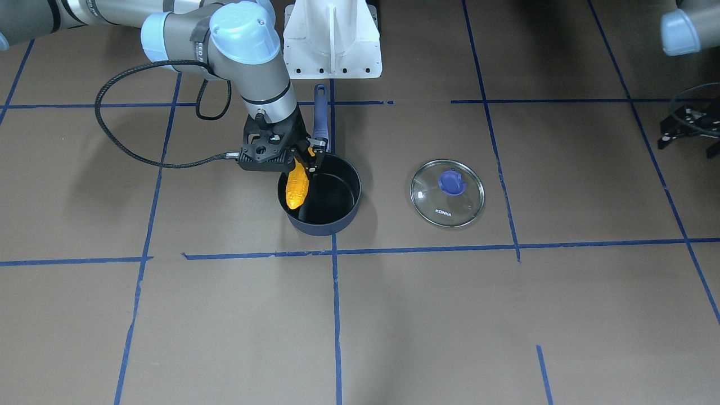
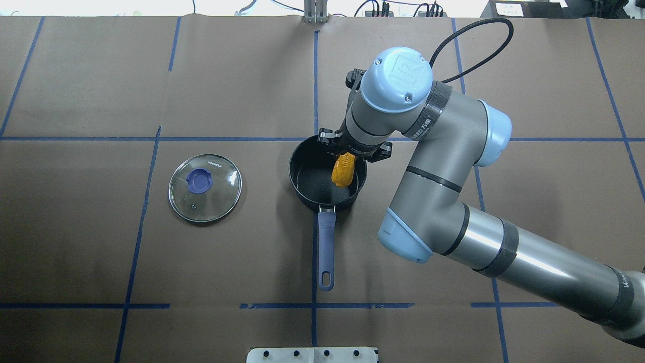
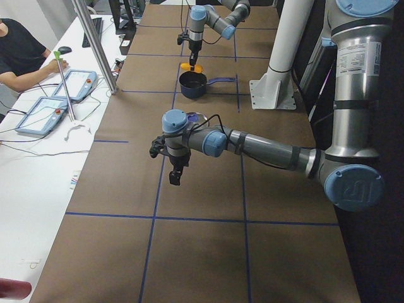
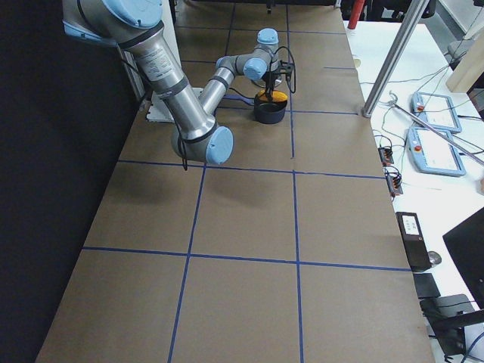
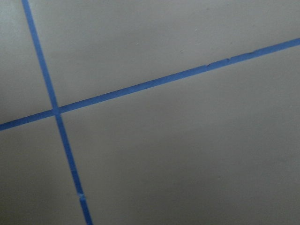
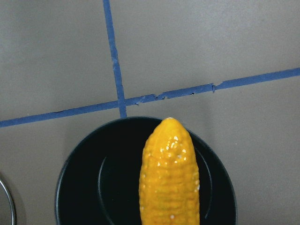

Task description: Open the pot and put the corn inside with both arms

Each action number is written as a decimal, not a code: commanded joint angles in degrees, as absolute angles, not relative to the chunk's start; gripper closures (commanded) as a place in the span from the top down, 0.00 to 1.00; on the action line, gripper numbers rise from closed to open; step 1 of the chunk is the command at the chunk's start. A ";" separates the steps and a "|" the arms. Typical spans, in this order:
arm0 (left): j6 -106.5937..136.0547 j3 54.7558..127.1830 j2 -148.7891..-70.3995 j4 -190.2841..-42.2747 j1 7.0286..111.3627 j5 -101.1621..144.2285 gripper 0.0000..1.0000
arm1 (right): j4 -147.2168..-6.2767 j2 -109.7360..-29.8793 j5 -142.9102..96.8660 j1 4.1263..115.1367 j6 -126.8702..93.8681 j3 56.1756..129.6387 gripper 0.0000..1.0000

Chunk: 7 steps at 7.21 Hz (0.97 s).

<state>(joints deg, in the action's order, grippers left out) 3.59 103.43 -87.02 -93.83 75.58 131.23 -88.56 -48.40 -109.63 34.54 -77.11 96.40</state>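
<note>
The dark navy pot [image 1: 337, 222] stands open mid-table, with its long purple-blue handle [image 1: 320, 112] pointing toward the robot's base. My right gripper [image 1: 308, 160] is shut on the thick end of the orange-yellow corn [image 1: 296, 188]. It holds the corn tip-down and tilted just over the pot's black inside [image 2: 312, 174]. The right wrist view shows the corn [image 6: 169, 178] above the pot [image 6: 84, 187]. My left gripper [image 1: 689, 126] hangs far to the side above bare table. It is open.
The round glass lid marked KONKA [image 1: 448, 193] lies flat on the table beside the pot, on my left side [image 2: 205, 187]. The white fixed base [image 1: 332, 39] stands behind the pot handle. Blue tape lines cross the brown table.
</note>
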 commanded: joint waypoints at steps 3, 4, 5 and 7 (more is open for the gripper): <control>-5.00 99.58 -85.18 -93.87 80.24 131.92 1.00 | -87.45 -45.62 -109.42 33.66 -77.87 93.43 0.99; -5.97 99.41 -84.64 -93.87 81.29 131.92 1.00 | -87.36 -45.62 -109.42 33.66 -78.05 93.43 1.00; -6.24 99.23 -84.55 -93.69 82.52 131.92 1.00 | -87.36 -45.62 -109.42 33.75 -78.05 93.60 1.00; -6.24 95.56 -84.64 -93.51 85.50 132.01 1.00 | -87.62 -47.10 -111.60 37.42 -76.65 95.00 1.00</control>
<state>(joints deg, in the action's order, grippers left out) -6.14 97.82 -84.63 -93.50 83.54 131.95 -87.39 -46.11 -110.16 35.08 -77.45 94.10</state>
